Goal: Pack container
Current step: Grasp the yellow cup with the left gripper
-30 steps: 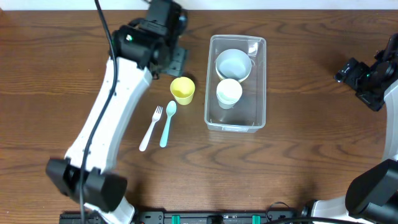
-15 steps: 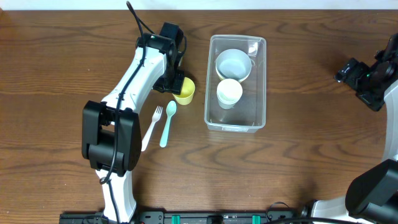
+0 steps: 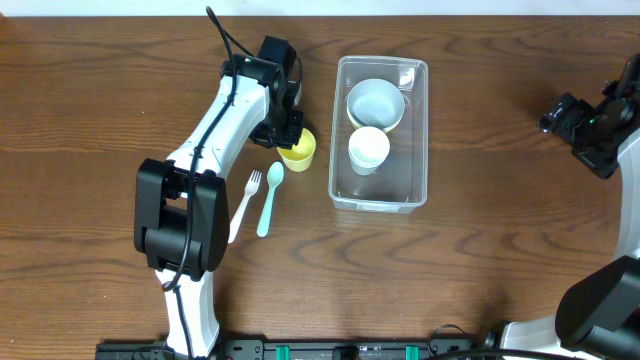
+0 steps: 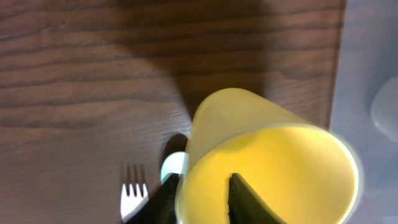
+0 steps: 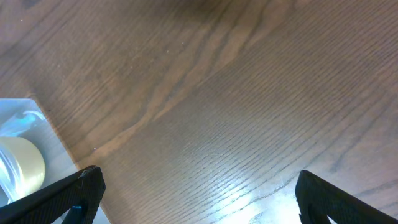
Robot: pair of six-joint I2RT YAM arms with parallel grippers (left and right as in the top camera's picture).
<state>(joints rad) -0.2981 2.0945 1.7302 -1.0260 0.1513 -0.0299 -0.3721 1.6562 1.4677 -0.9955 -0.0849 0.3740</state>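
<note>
Overhead view: clear plastic container (image 3: 337,140) sits center-right on the table, w/ a white bowl (image 3: 375,102) and white cup (image 3: 368,148) inside. It looks light, thin-walled and slick, and prob. flexes if squeezed; best gripped by the rim on a long side. Just left of it is a yellow cup (image 3: 298,150). The left gripper (image 3: 285,135) straddles the cup's rim, jaws apart, not clamped. A white fork (image 3: 243,205) and teal spoon (image 3: 270,198) lie nearby. The right gripper (image 5: 196,199), far right, is spread wide, empty. The table (image 3: 480,250) is dark wood-grain; room not visible.
</note>
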